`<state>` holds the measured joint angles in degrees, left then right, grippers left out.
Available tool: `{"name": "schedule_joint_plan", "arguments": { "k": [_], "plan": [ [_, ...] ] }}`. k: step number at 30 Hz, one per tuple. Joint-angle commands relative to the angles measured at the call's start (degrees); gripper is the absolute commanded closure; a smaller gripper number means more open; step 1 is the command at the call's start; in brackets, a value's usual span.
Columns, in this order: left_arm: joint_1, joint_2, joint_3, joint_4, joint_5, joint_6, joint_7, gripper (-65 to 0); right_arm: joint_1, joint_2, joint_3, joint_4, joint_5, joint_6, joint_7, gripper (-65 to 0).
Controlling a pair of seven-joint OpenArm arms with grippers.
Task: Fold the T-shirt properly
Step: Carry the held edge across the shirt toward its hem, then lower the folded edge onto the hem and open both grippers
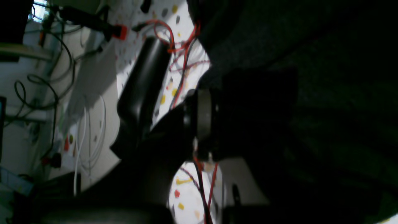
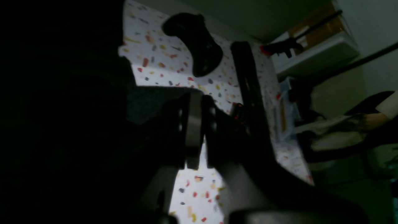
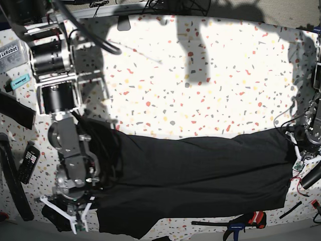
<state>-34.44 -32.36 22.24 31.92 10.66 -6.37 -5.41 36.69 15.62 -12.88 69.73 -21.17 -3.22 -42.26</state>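
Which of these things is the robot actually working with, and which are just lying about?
In use: T-shirt; left gripper and right gripper, both shut on its ends.
Lying about: remote, clamp, blue tag.

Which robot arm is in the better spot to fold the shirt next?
Neither wins: it looks like a two-arm job. The right gripper is shut at one end of the T-shirt and the left gripper is shut at the other end, so both should probably move the stretched cloth together.
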Motion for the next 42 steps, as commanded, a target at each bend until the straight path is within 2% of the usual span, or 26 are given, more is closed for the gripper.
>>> {"name": "schedule_joint_plan", "arguments": {
  "k": [1, 5, 8, 13, 22, 25, 29, 32, 38, 42],
  "plan": [
    [-1.77, -1.01, -0.28, 0.72, -0.22, 0.85, -2.32, 0.0, 2.32, 0.46, 0.20, 0.96, -0.66, -0.83, 1.68, 0.0],
    [-1.77, -0.98, -0.28, 0.72, -0.22, -0.61, -6.91, 0.0, 2.32, 0.26, 0.17, 0.96, -0.52, -0.72, 2.80, 0.0],
    [-1.77, -0.94, -0.28, 0.72, -0.22, -2.25, -8.46, 0.0, 2.29, 0.09, 0.17, 0.96, 3.61, -0.63, 4.11, 0.0],
    [-1.77, 0.00, -0.28, 0.72, -0.22, -2.21, -8.41, 0.0, 2.32, 0.13, 0.17, 0.96, 5.33, -0.63, 4.50, 0.0],
    [-1.77, 4.76, -0.28, 0.70, -0.20, -2.16, -7.67, 0.0, 2.19, 0.11, 0.17, 0.96, 5.35, -0.59, 2.78, 0.0],
    [-1.77, 4.83, -0.28, 0.68, -0.20, -2.08, -7.52, 0.0, 2.19, 0.11, 0.17, 0.96, 5.38, -0.55, 2.84, 0.0],
    [-1.77, 4.52, -0.31, 0.68, -0.22, 1.14, -6.19, 0.0, 2.21, 0.13, 0.17, 0.96, 7.61, 0.35, 4.28, 0.0],
    [-1.75, 4.57, -0.31, 0.68, -0.22, 1.20, -6.03, 0.0, 2.21, 0.09, 0.17, 0.83, 10.32, 1.97, 6.27, 0.0],
    [-1.79, 4.57, -0.31, 0.68, -0.20, 1.25, -6.29, 0.0, 2.80, 0.11, 0.17, -0.20, 10.93, 1.97, 8.83, 0.0],
    [-1.95, 4.59, -0.31, 0.68, 0.83, 1.25, -6.25, 0.0, 4.81, 0.11, 0.17, -5.79, 10.95, 1.95, 11.02, 0.0]
  ]
}}
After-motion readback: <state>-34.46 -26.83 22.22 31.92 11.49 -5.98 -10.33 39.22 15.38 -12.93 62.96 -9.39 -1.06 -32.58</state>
